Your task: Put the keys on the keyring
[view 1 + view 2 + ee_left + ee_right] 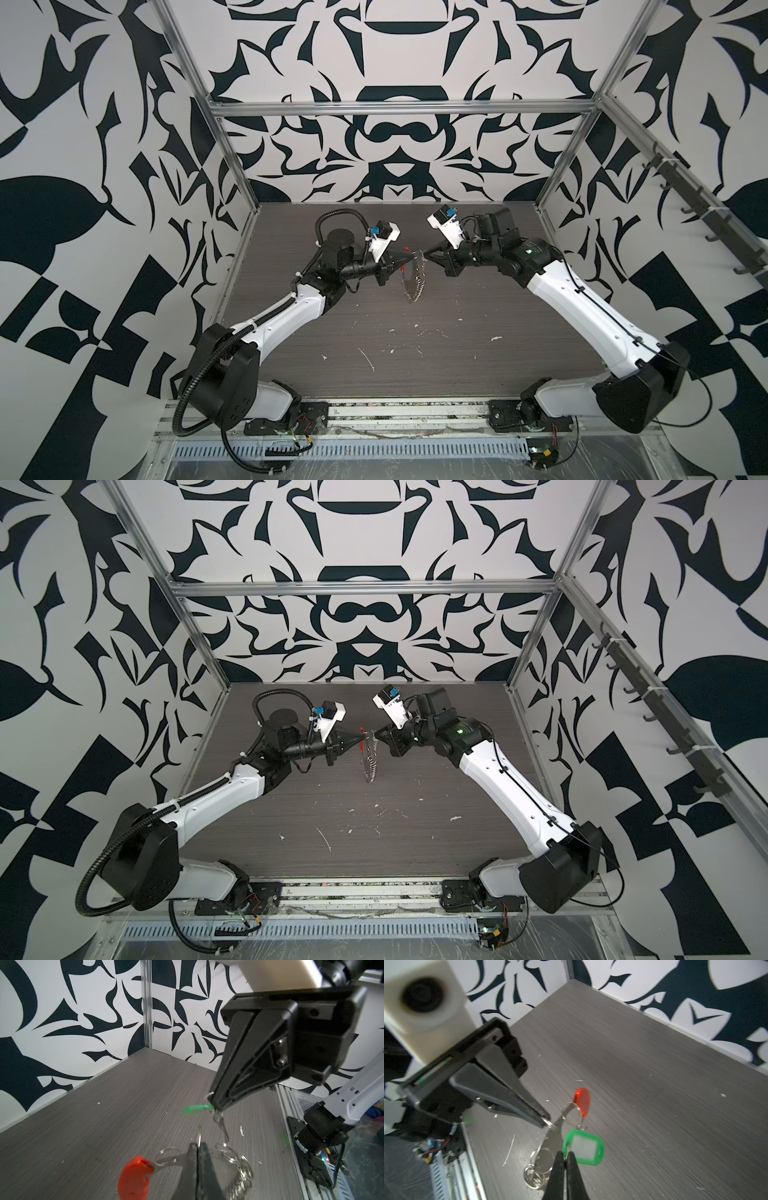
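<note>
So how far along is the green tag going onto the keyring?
Done: both pieces are picked up. The left tool is shut on a ring of the keyring; the right tool is shut on the green tag at its ring end. In hand: tag held right beside the keyring, above the table. Left: threading it on; in the left wrist view they look unjoined.

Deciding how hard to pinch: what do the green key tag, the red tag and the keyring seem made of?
Green key tag: probably plastic, glossy, translucent rim around a whitish label window. Red tag: likely the same plastic, shiny, light glows through it. Keyring: metal, by its silver sheen and bright glints on the rings.
</note>
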